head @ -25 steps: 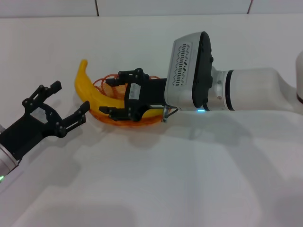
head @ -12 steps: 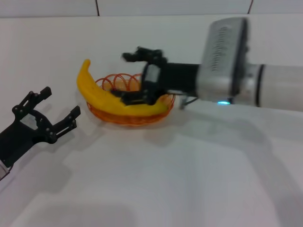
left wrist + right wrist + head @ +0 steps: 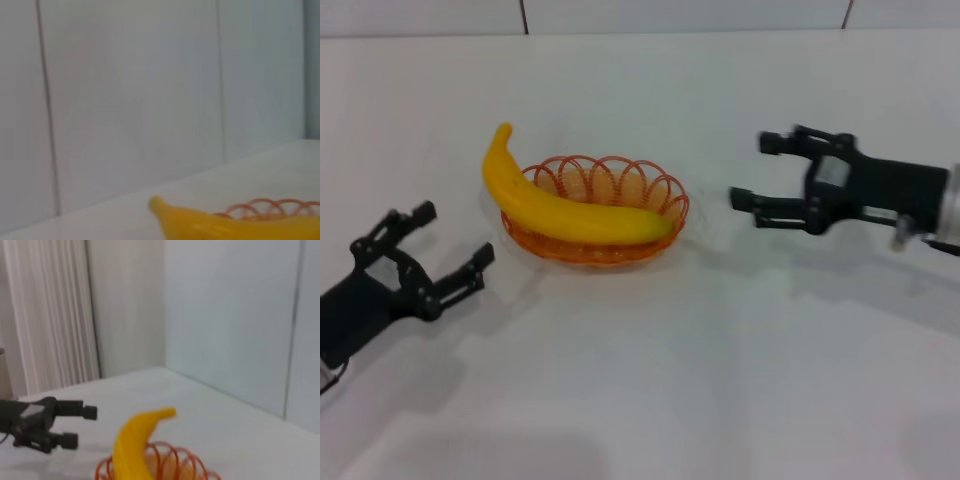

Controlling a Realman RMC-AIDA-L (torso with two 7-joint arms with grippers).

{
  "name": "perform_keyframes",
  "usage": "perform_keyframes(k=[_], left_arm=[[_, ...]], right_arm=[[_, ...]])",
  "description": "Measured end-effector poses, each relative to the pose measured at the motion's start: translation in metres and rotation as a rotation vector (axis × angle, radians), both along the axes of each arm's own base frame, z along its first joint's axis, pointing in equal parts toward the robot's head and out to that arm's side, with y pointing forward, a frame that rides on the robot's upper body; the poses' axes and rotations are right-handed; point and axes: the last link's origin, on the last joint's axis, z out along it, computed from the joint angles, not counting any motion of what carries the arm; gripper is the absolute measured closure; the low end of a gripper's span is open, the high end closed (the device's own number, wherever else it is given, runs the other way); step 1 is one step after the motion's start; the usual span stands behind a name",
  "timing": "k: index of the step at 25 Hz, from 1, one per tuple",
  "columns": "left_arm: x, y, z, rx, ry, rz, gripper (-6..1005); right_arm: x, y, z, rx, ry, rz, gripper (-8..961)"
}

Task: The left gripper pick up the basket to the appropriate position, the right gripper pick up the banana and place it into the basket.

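The orange wire basket stands on the white table left of centre. The yellow banana lies across it, one end sticking out over the rim on the left. My right gripper is open and empty, off to the right of the basket and apart from it. My left gripper is open and empty, left of the basket and nearer me. The banana and the basket rim show in the left wrist view. The right wrist view shows the banana, the basket and the left gripper farther off.
The white table stretches all around the basket. A tiled wall runs along its far edge. A pale curtain hangs beyond the table in the right wrist view.
My right gripper has let go of the banana and drawn back to the right, away from the basket. The banana now rests in the basket. My left gripper has drawn back a little.
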Motion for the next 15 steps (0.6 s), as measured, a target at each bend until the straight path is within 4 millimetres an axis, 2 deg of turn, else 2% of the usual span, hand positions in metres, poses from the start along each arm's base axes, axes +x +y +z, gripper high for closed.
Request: perform_keyframes(k=[6, 15], left_arm=[[-0.004, -0.011, 0.002, -0.089, -0.018, -0.009, 91], [-0.003, -0.005, 0.007, -0.16, -0.005, -0.021, 91]], right_arm=[[0.021, -0.012, 0.014, 0.014, 0.001, 0.019, 70], [0.032, -0.024, -0.004, -0.072, -0.153, 0.112, 71]])
